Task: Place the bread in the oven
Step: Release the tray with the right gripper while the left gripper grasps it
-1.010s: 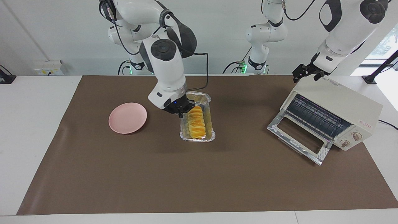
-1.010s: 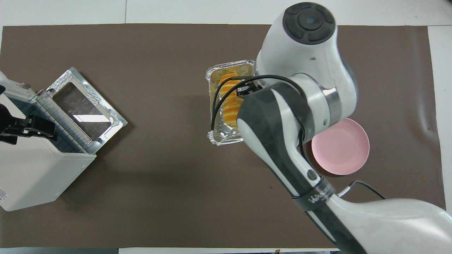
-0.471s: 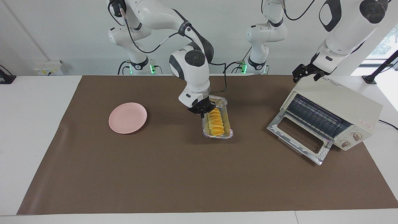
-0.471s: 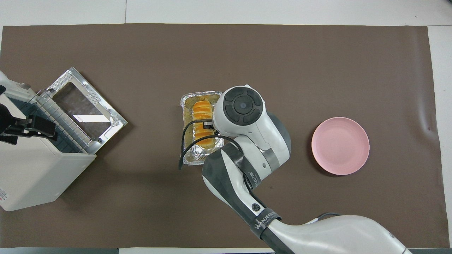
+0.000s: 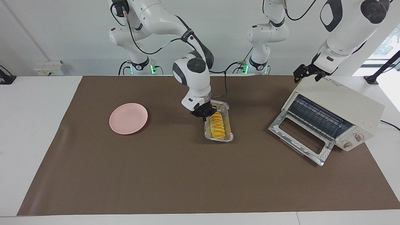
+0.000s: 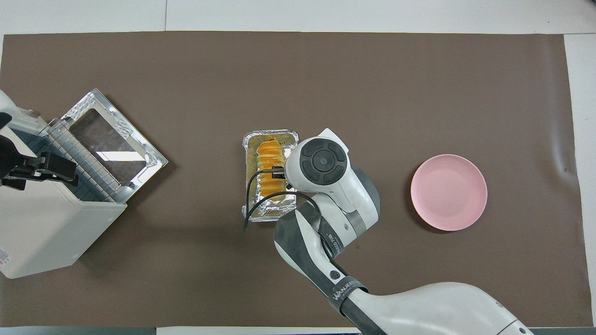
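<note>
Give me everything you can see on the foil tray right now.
The foil tray is a small rectangular crinkled silver pan with a rolled rim, mid-mat between the pink plate and the oven. The ridged yellow-orange bread lies lengthwise in it. The right hand, shut, grips its plate-side edge.

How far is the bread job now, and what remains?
Done: the cream-white toaster oven has its glass door dropped open. In hand: the right end effector is shut on the silver foil tray holding the yellow-orange ridged bread. Left: loading it into the oven.
</note>
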Robot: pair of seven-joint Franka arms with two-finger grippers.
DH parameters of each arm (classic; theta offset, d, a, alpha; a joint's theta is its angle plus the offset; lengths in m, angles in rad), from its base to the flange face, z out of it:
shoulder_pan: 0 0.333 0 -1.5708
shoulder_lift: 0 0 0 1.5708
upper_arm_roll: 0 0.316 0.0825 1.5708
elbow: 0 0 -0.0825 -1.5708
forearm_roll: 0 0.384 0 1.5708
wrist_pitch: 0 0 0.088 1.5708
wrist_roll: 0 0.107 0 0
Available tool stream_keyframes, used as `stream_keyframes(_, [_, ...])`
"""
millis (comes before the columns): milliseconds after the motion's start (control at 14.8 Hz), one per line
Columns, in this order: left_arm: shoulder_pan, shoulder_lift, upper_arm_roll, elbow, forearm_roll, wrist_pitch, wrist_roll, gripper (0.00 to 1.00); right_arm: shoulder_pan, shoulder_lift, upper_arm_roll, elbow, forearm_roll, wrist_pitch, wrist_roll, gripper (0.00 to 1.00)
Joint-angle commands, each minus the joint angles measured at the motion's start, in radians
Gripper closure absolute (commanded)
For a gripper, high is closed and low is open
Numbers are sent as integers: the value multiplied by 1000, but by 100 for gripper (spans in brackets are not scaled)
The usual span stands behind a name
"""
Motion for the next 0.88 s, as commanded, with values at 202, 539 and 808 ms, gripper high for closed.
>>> stream_keyframes(202, [-13,-16,-3,-12,-2,45,0,0,-10,-39,3,-31,16,2,14,0])
stream_keyframes(539, [-172,4,-9,-44,-31,174,-134,0,-129,-131,-4,9,13,-157,-30,0])
stream_keyframes(808, [-378,55,-11,-102,-33,364,-349,0,-312,-183,-6,55,4,-286,-365,0])
